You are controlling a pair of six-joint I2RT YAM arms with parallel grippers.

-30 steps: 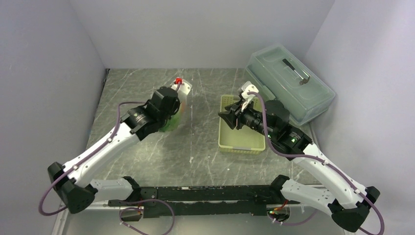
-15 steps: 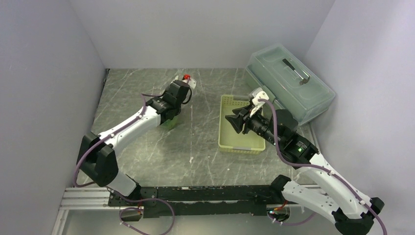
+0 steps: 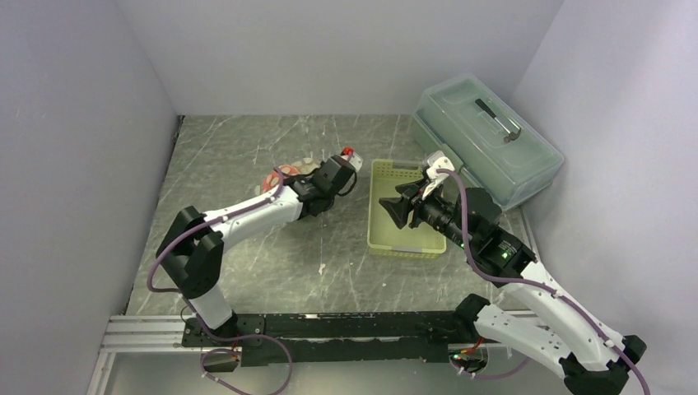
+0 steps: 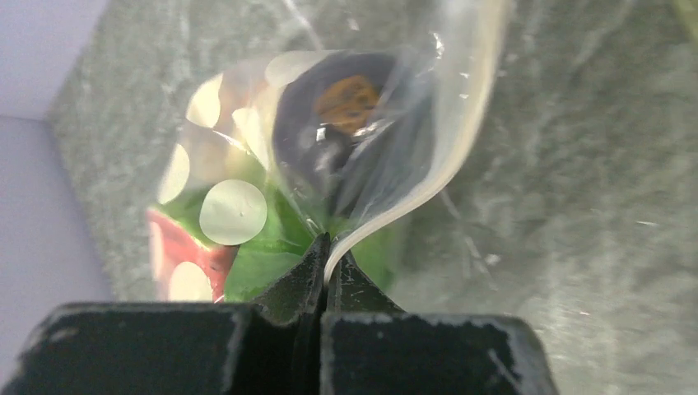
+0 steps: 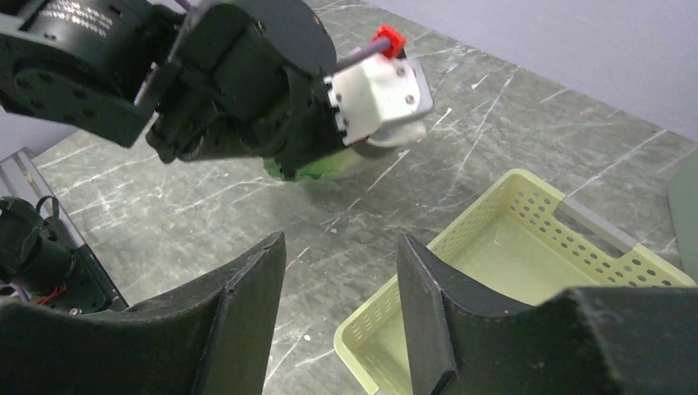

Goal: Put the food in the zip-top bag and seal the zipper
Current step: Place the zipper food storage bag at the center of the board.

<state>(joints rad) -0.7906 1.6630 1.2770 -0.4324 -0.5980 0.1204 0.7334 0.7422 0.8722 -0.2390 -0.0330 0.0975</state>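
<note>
Left arm has swung the bag from the 11 o'clock side of the bench to centre, so it now sits just at 9 o'clock of the basket. Right arm has barely shifted, but its jaws have widened.

Left gripper: fingers together, clamped on the zipper where the strip curls down to the tips. Right gripper: fingers apart, nothing between them, hanging over the basket's 9 o'clock edge and facing the bag.

Food is inside the bag: maroon ball on top, lettuce below, something red at the 8 o'clock corner. Basket looks empty. Lidded box is at 1 o'clock of the basket.

Handling, my read: thin soft film, light, slippery, sags around the load. The body gives no firm hold. The zipper is the stiffest part, so take it there and pinch along the strip. The mouth looks unsealed beyond the clamp point. The toys look light and unlikely to be damaged.

No readable text or brand, only white spots printed on the bag.
</note>
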